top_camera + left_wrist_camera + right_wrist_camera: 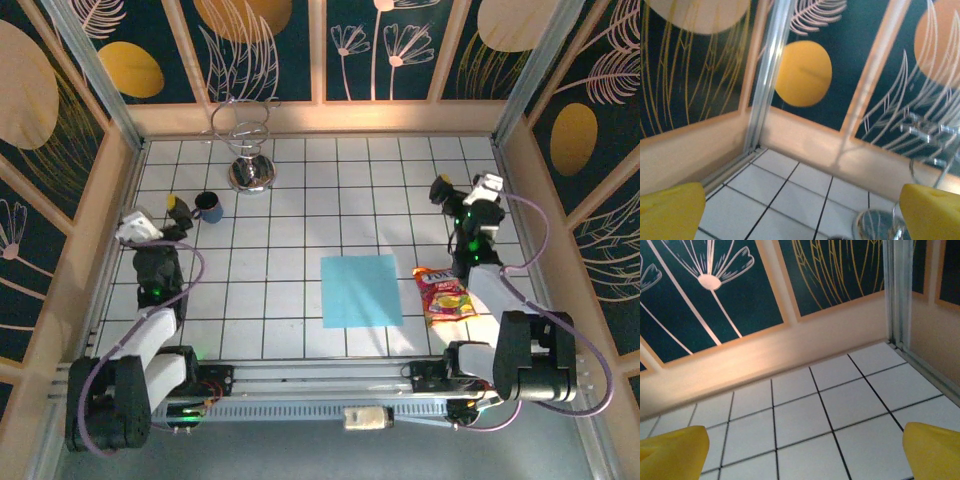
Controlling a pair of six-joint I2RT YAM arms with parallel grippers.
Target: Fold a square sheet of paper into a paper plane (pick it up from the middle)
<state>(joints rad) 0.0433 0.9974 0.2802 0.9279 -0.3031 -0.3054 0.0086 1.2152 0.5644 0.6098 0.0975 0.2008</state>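
Observation:
The square sheet of paper [361,290] lies flat and unfolded on the tiled floor, right of centre near the front. The paper plane is out of view. My left gripper [178,209] hovers at the far left, well away from the sheet; its yellow fingertips [671,212] stand wide apart over bare tiles, so the left gripper [805,217] is open and empty. My right gripper [444,191] is raised behind and to the right of the sheet. Its fingertips [935,447] are also far apart, and the right gripper [802,457] is open with nothing held.
An orange-red snack packet [445,293] lies just right of the sheet. A dark blue cup [210,206] stands beside the left gripper. A wire stand on a metal base [248,172] sits at the back left, its base [880,225] ahead of the left gripper. Walls enclose the floor.

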